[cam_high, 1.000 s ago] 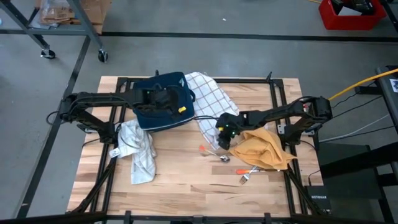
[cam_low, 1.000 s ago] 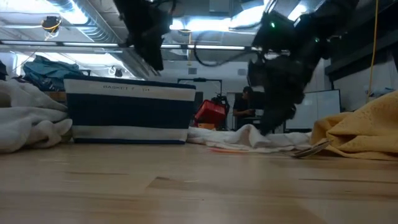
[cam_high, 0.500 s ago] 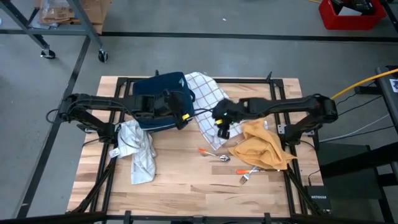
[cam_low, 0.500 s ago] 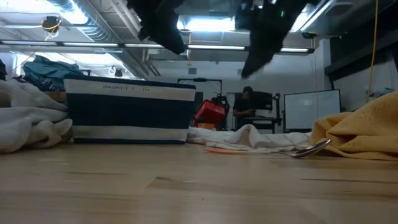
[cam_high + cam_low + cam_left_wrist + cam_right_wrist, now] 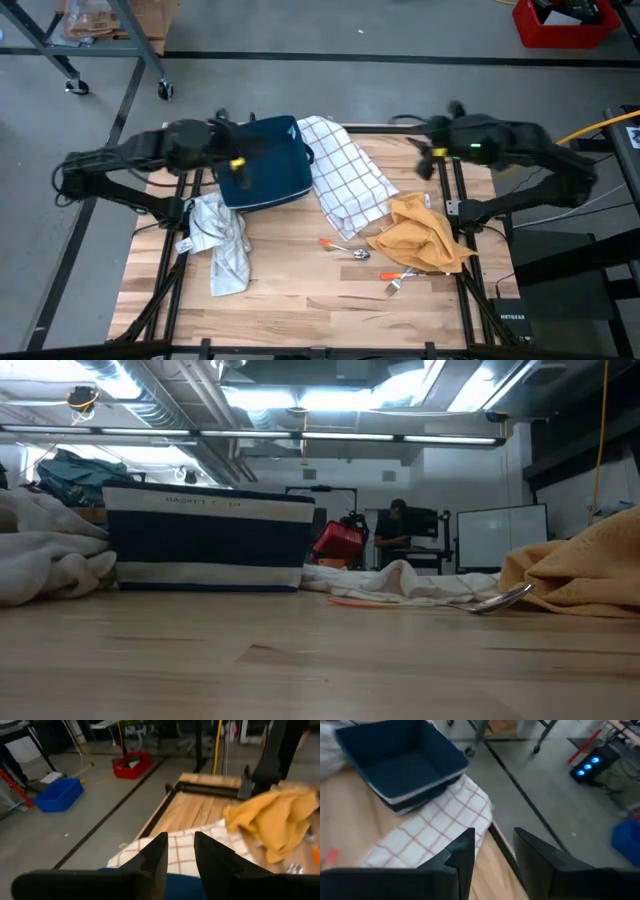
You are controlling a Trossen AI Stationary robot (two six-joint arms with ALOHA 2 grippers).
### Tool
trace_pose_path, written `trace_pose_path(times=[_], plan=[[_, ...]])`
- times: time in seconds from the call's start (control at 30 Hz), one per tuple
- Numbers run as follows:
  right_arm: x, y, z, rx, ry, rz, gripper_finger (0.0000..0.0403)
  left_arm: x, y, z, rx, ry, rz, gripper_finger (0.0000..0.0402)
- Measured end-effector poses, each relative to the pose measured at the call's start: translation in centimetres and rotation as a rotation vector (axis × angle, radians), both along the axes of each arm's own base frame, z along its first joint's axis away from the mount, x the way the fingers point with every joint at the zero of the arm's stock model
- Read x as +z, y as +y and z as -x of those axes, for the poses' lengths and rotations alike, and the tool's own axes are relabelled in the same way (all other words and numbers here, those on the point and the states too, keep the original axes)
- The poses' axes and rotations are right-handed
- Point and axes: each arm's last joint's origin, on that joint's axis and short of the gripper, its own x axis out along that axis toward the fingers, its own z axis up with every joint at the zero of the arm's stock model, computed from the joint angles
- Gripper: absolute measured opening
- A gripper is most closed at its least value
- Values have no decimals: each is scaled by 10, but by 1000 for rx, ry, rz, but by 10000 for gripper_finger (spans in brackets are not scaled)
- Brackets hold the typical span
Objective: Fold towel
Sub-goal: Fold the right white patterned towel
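Observation:
A white towel with a red check [image 5: 345, 175] lies crumpled in the middle of the table, its far end against the navy basket [image 5: 270, 170]; it also shows in the left wrist view [image 5: 185, 852] and the right wrist view [image 5: 425, 832]. My left gripper [image 5: 236, 162] hangs over the basket's left edge, narrowly open and empty [image 5: 180, 855]. My right gripper [image 5: 430, 155] hovers above the table's far right part, narrowly open and empty [image 5: 494, 855]. Neither arm shows in the low view.
A yellow towel [image 5: 420, 238] lies bunched at the right, and a grey-white towel [image 5: 222, 245] lies at the near left. A spoon [image 5: 355, 252] and orange-handled cutlery [image 5: 398, 278] lie near the yellow towel. Bare wood shows along the near edge [image 5: 310, 305].
Both arms have risen and drawn back. My right gripper left the checked towel's near end, going up and toward the far right corner. My left gripper moved from above the basket's middle toward its left edge. The checked towel lies as it did.

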Motion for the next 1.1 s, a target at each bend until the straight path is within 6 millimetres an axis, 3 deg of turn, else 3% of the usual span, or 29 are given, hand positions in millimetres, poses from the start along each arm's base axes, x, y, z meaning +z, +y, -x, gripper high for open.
trace_pose_path(times=[0.07,0.17,0.27,0.37,0.43,0.57,0.77,0.93,1.1], plan=[[-1,2,20,19,4,-14,138,-1,0,8,28,-18,72,88],[-21,4,47,-28,44,-91,138,-12,0,11,67,33,196,88],[-54,6,66,-65,34,-183,138,-40,-6,0,27,131,320,88],[-92,10,73,14,1,-286,138,-73,-15,-14,-30,239,371,88],[-117,11,71,39,-47,-326,138,-95,-21,-21,-43,301,397,88],[-164,10,53,54,-190,-326,138,-127,-28,-50,-61,216,425,88],[-212,8,13,122,-393,-342,138,-161,-36,-110,-161,66,334,88],[-240,7,-4,70,-277,-393,138,-193,-35,-151,-181,9,287,88],[-262,5,-19,-14,-146,-411,138,-209,-32,-184,-177,17,244,88]])
